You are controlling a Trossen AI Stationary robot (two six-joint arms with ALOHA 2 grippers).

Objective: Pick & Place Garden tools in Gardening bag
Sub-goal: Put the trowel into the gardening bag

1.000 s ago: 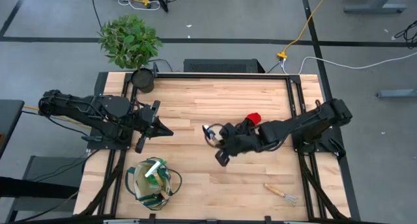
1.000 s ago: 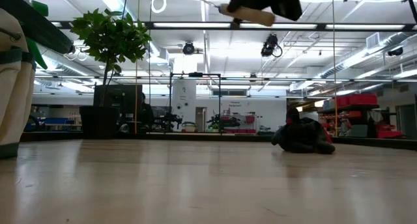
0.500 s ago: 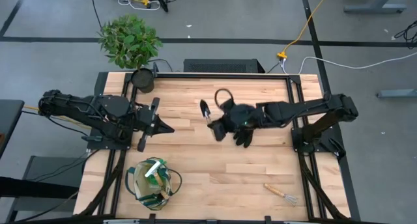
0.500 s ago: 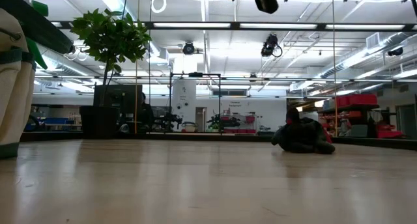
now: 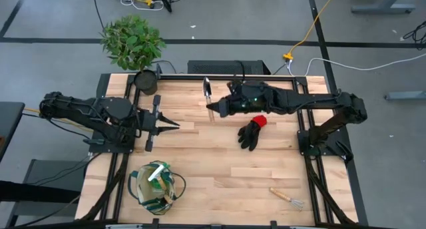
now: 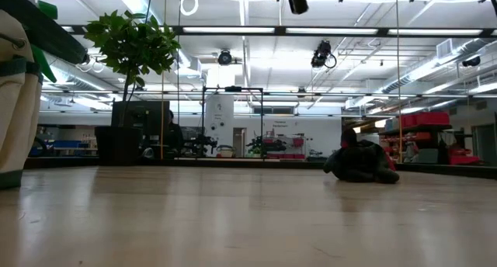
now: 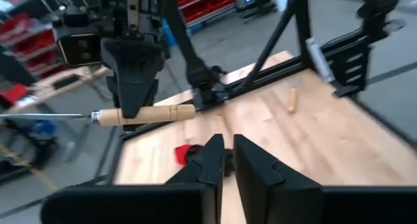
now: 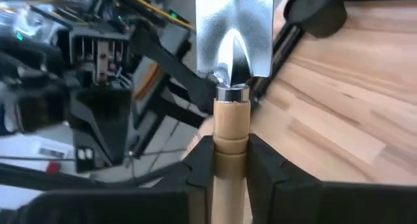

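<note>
The right hand (image 8: 223,160) pinches the wooden-handled steel trowel (image 8: 232,68) aloft; it should hold it out to the other hand; the left hand (image 7: 227,160), barely parted, waits

1. We saw a pale wooden plank table (image 5: 219,182) edged by a black metal frame (image 5: 311,142).
2. Around it lay a grey concrete floor (image 5: 60,56) crossed by dark tape lines, with a yellow cable (image 5: 313,26) and a white cable (image 5: 359,66) trailing over it.
3. A leafy plant (image 5: 132,41) stood beyond the table's far left corner (its black pot (image 5: 146,82) sat at the table's edge).
4. In the low view we looked into a large hall lit by long ceiling strip lights (image 6: 373,31), with red shelving (image 6: 423,119) off to the right.
</note>
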